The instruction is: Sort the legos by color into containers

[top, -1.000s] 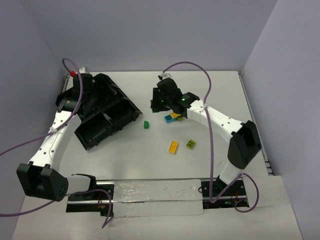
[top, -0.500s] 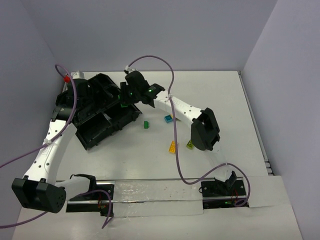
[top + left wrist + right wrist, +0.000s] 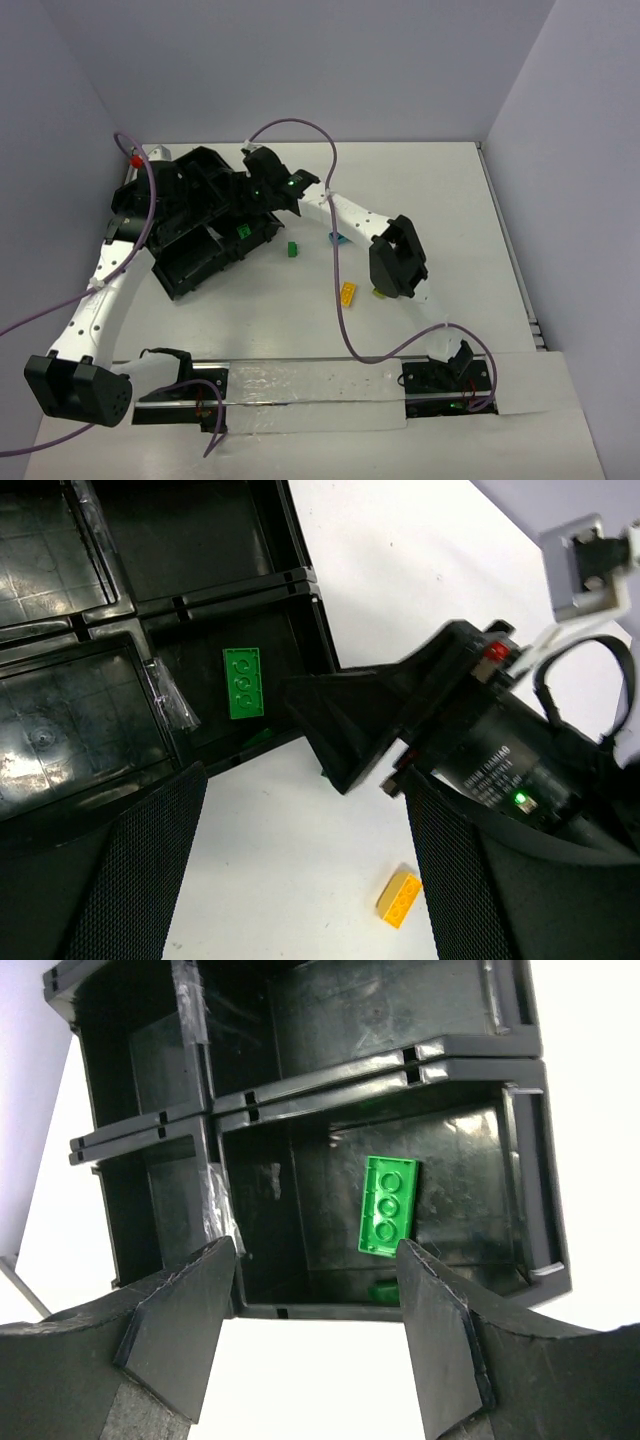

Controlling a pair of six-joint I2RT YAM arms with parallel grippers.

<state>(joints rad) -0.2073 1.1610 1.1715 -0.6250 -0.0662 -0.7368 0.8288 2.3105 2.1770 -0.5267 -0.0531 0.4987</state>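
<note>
The black divided tray (image 3: 185,262) sits at the back left. A green brick (image 3: 243,230) lies flat in its near right compartment, also shown in the right wrist view (image 3: 388,1207) and the left wrist view (image 3: 243,683). My right gripper (image 3: 250,192) hovers over that compartment, open and empty (image 3: 310,1330). My left gripper (image 3: 160,200) is over the tray's left part, open and empty (image 3: 300,870). On the table lie a dark green brick (image 3: 292,249), a yellow brick (image 3: 348,292), a cyan brick (image 3: 336,239) and a lime brick (image 3: 380,292), the last two partly hidden by the right arm.
The right arm (image 3: 400,255) stretches across the table's middle above the loose bricks. A purple cable (image 3: 335,270) loops over the same area. The yellow brick also shows in the left wrist view (image 3: 399,898), beside the right gripper's body (image 3: 480,770). Walls close in at the back and sides.
My right gripper swung from the brick pile at the centre to the tray. The green brick now lies loose in the compartment. The left arm shifted slightly.
</note>
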